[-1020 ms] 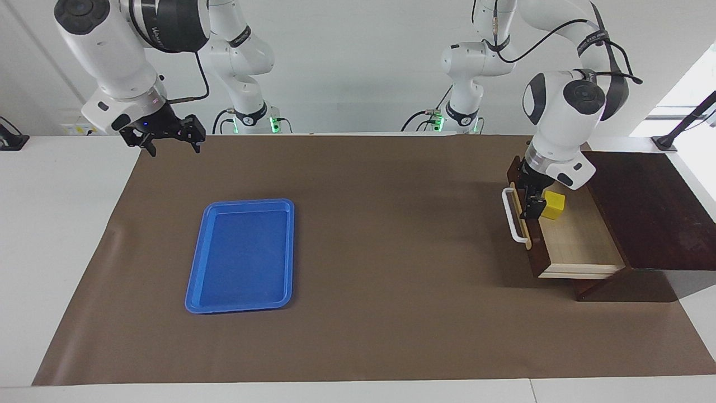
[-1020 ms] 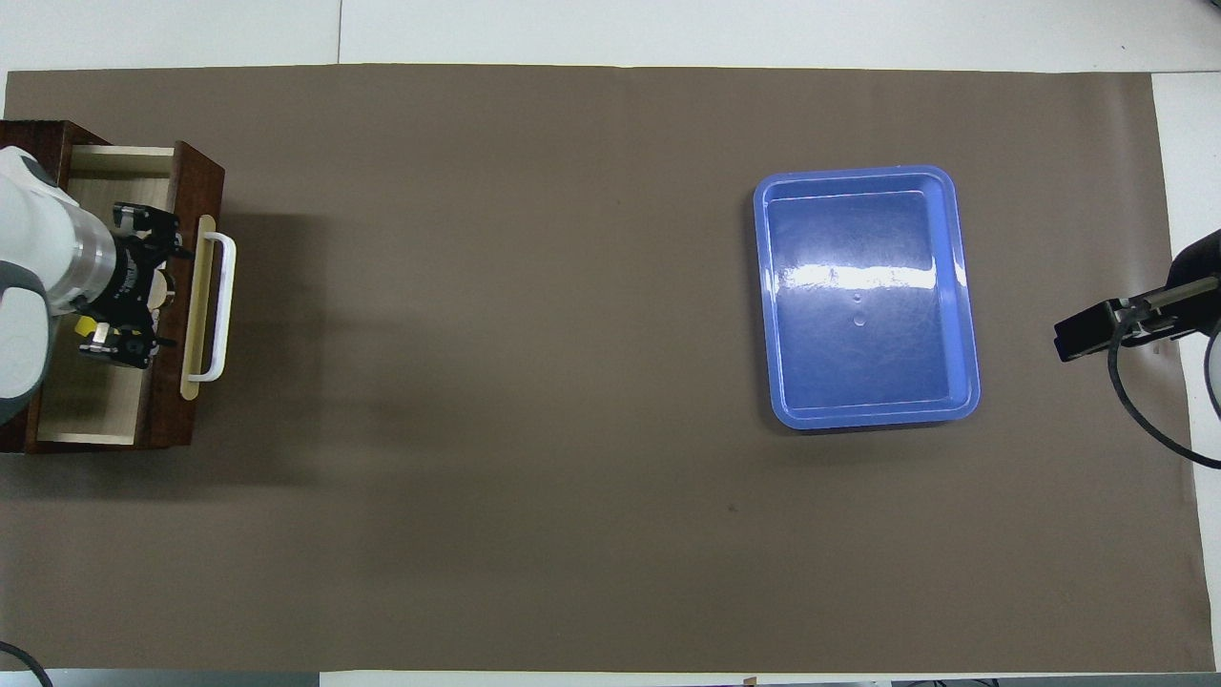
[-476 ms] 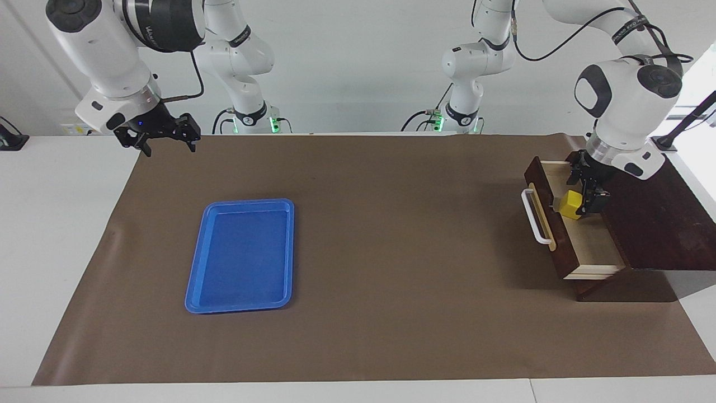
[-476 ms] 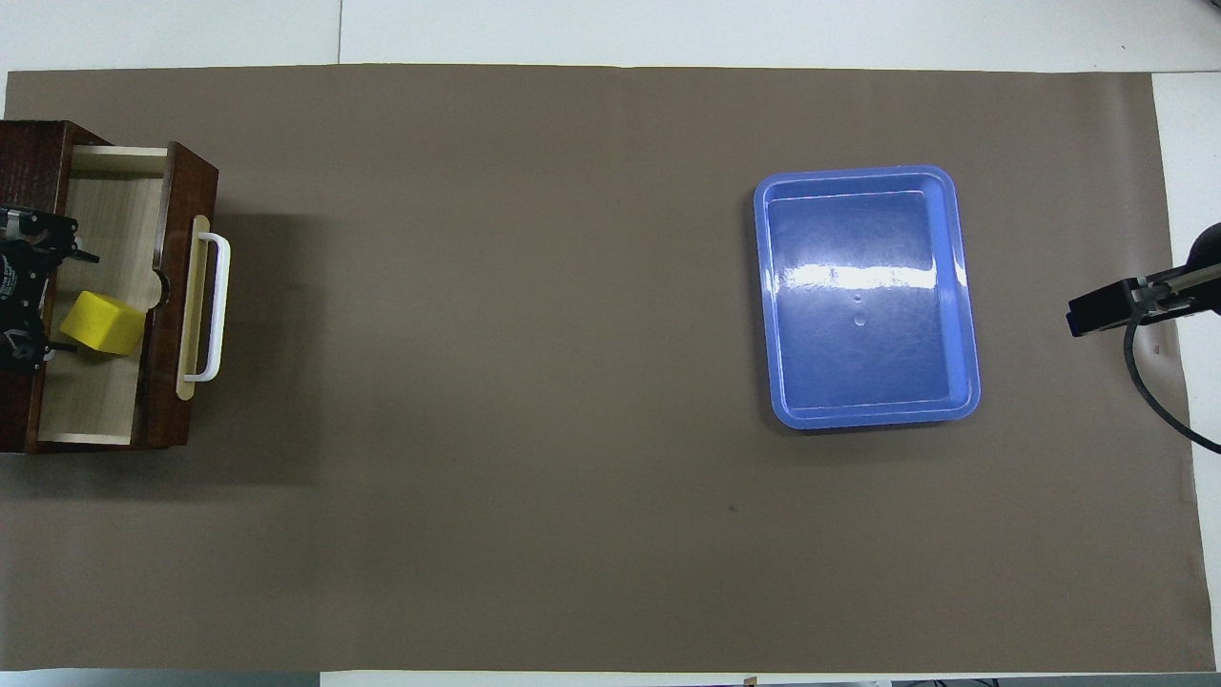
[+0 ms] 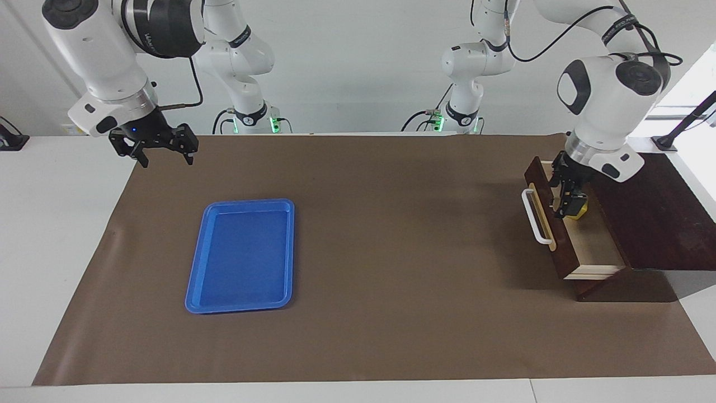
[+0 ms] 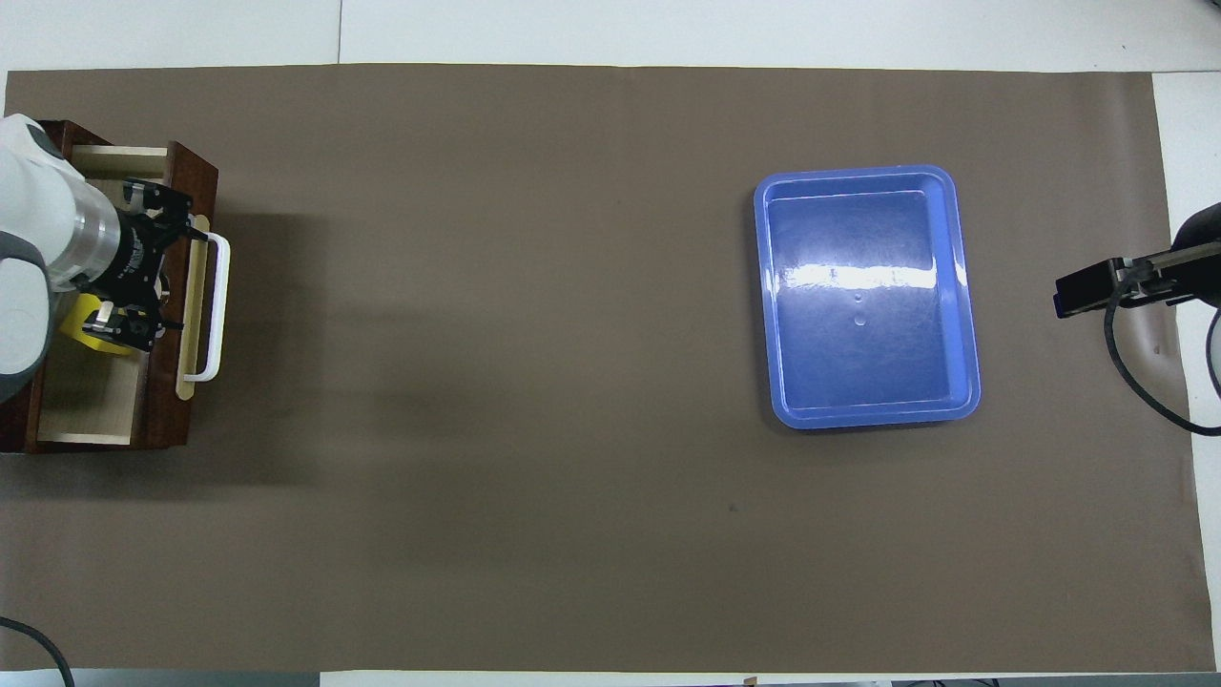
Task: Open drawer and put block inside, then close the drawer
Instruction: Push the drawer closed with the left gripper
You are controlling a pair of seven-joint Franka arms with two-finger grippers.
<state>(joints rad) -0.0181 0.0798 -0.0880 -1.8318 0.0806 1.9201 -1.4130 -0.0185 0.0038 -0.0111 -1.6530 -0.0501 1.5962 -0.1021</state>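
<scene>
Facing view: one block in one drawer (open).

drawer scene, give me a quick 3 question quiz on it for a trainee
1. True or false: the drawer stands open with the block inside it.
2. Which gripper is over the drawer? A) left gripper B) right gripper
3. Fill in: the blue tray lies toward the ____ arm's end of the table.

Key
1. True. The pale interior shows, and the yellow block sits in it beside the drawer front.
2. A. The left gripper is down at the drawer, by the block; the right arm waits, its gripper up over the mat's edge.
3. Right.
</scene>
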